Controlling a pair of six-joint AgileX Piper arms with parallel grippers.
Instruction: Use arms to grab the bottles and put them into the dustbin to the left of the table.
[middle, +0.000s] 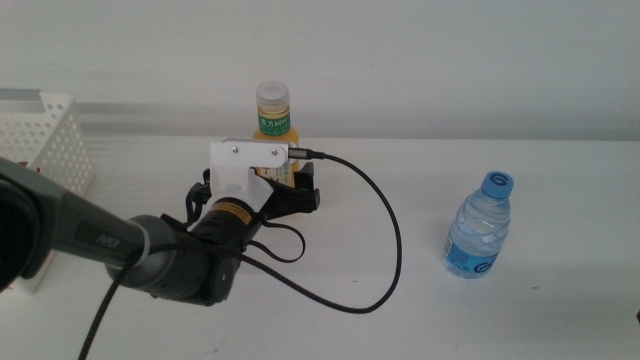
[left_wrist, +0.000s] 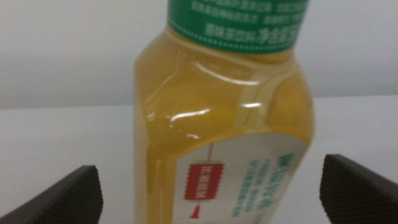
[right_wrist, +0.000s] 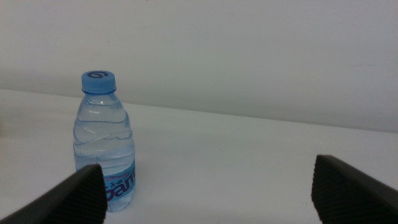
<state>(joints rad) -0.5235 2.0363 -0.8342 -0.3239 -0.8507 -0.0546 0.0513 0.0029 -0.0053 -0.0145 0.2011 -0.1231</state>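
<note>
From the middle view, the left gripper (middle: 290, 190) reaches in from the left across the white desk (middle: 520, 310) and sits around the middle of the upright juice bottle (middle: 273, 112), while the water bottle (middle: 480, 228) stands well apart to the right and the white basket (middle: 45, 135) sits at the far left edge. In the left wrist view, the juice bottle (left_wrist: 224, 124) stands between the spread fingers (left_wrist: 71, 196), which do not touch it. In the right wrist view, the right gripper (right_wrist: 205, 196) hangs with fingers (right_wrist: 62, 199) wide open, the water bottle (right_wrist: 104, 143) upright on the desk just beyond one of them.
</note>
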